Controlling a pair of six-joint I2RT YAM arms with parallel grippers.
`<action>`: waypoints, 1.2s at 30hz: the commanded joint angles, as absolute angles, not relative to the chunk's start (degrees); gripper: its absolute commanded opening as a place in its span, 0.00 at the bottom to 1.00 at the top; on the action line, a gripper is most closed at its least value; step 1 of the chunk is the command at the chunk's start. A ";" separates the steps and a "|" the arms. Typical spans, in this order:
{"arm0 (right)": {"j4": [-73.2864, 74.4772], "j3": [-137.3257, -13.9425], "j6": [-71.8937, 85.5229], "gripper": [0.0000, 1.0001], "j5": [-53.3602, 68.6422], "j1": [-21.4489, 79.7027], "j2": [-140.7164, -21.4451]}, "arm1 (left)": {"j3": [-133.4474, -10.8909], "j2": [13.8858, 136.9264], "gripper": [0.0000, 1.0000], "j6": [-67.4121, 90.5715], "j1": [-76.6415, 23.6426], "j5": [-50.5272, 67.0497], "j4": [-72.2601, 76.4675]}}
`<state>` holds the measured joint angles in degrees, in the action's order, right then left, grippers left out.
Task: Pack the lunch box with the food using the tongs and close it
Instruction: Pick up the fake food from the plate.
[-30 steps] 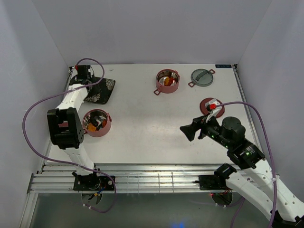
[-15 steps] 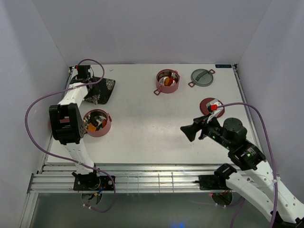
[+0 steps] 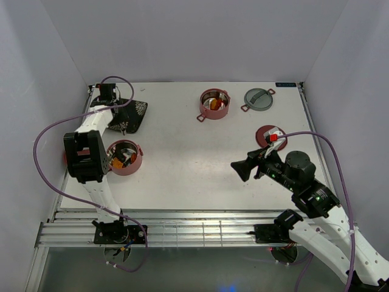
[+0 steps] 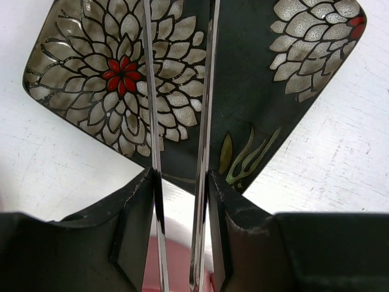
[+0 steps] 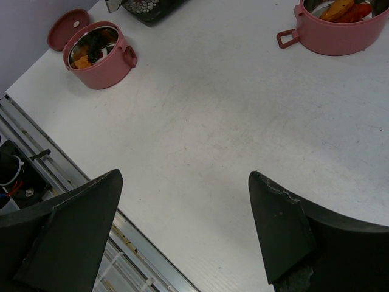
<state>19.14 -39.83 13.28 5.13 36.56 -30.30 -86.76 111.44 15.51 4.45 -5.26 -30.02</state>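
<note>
My left gripper [image 4: 181, 176] is shut on the silver tongs [image 4: 209, 91], one finger pressing each slim arm. The tongs reach out over the dark patterned plate [image 4: 255, 91]; no food shows on the part of it in view. From above, that gripper [image 3: 117, 120] hangs over the plate at the far left. One red lunch box bowl [image 3: 124, 157] sits near the left arm with orange food [image 5: 82, 59] inside. The other bowl [image 3: 214, 103] stands at the back with orange and red pieces [image 5: 343, 9]. My right gripper [image 5: 184, 176] is open and empty above bare table.
The grey metal top lid [image 3: 259, 98] lies at the back right. One red disc lid [image 3: 270, 135] lies by the right arm, another [image 5: 68, 24] beside the left bowl. The purple cable loops around the left arm. Walls enclose the table on three sides.
The left gripper has squeezed the tongs' arms closer together, and the left arm's elbow has shifted slightly. The right arm has not moved.
</note>
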 commanded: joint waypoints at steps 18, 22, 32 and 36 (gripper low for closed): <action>16.87 -40.25 13.01 0.90 3.96 36.91 -30.67 | -91.93 100.37 0.34 16.08 4.83 2.37 -40.25; 17.05 -40.34 13.01 0.90 4.04 36.91 -31.20 | -91.76 99.41 0.33 16.35 4.83 3.51 -41.31; 17.14 -40.52 13.01 0.90 3.78 36.91 -31.82 | -91.14 97.21 0.29 16.96 1.07 2.91 -42.01; 17.23 -40.69 12.92 0.90 3.78 36.91 -32.08 | -94.74 96.94 0.29 18.10 -4.65 0.89 -43.15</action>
